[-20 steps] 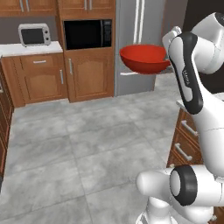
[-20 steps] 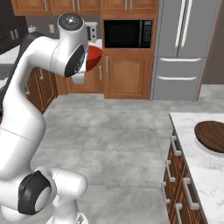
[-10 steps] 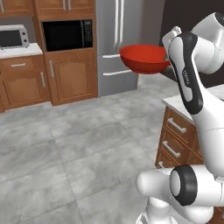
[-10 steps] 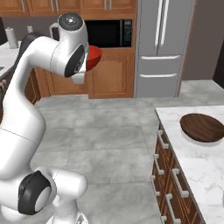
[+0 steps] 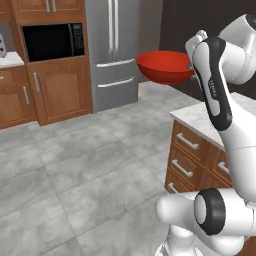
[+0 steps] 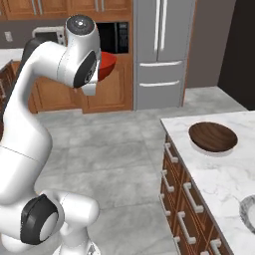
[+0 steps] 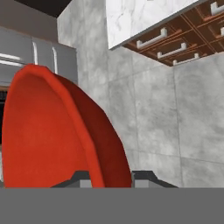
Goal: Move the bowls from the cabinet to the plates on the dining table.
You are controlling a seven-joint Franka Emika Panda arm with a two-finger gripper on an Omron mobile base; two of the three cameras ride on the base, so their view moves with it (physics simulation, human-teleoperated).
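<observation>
A white robot arm carries a red bowl (image 5: 165,66) high in the air, well above the grey tiled kitchen floor (image 5: 85,165) and short of the dining table. The gripper (image 7: 109,177) pinches the bowl by its rim: in the hand view one finger sits on each side of the thin red wall, with the bowl standing up from them. A silver fridge (image 5: 112,50) and a black wall oven (image 5: 50,41) stand behind.

In the right base view the dining table (image 6: 219,174), a white marble top over brown drawers, lies ahead and to the right. Near its far corner a dark wooden plate rests empty, its pale underside seen as a thin rim beneath it. At the right edge of the tabletop, nearer the robot, part of a second plate (image 6: 247,214) shows, also bare; one of the two is probably where the red bowl belongs.

The main risk is the narrow grip on the rim. A bowl held at one edge could swing or slip out if the base turns or stops sharply. On lowering, it could land off centre on the plate, or knock the plate toward the table edge.
</observation>
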